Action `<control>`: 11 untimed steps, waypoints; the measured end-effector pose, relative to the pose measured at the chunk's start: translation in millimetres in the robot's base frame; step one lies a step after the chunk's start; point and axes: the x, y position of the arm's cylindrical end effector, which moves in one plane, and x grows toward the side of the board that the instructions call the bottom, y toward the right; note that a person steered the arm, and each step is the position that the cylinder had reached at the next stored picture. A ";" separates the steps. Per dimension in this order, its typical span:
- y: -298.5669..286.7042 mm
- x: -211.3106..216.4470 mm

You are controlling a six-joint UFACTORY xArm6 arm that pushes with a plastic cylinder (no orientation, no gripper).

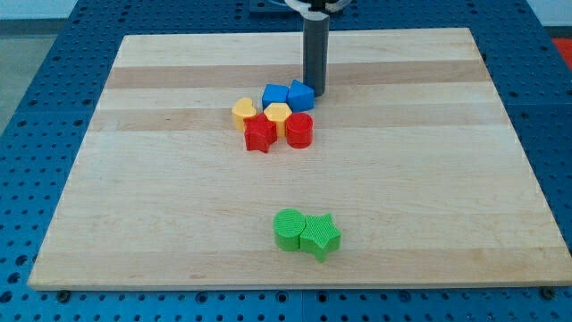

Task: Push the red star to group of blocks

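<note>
Red star (260,133) down-left of my tip (316,92), well apart

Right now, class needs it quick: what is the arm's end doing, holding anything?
No hand here: only a rod. My tip holds nothing and sits at the blue block, on its right, above the red star.

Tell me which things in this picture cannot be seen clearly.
- My tip: its very end sits just behind the right blue block; contact cannot be told.
- Arm above the rod: cut off by the view's top edge.
- Left blue block: shape unclear, the yellow blocks partly cover it.
- Red star: already beside the group; touching or not is uncertain.
</note>
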 end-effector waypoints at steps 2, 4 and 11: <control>-21.6 5.6; -25.6 5.6; 70.0 48.7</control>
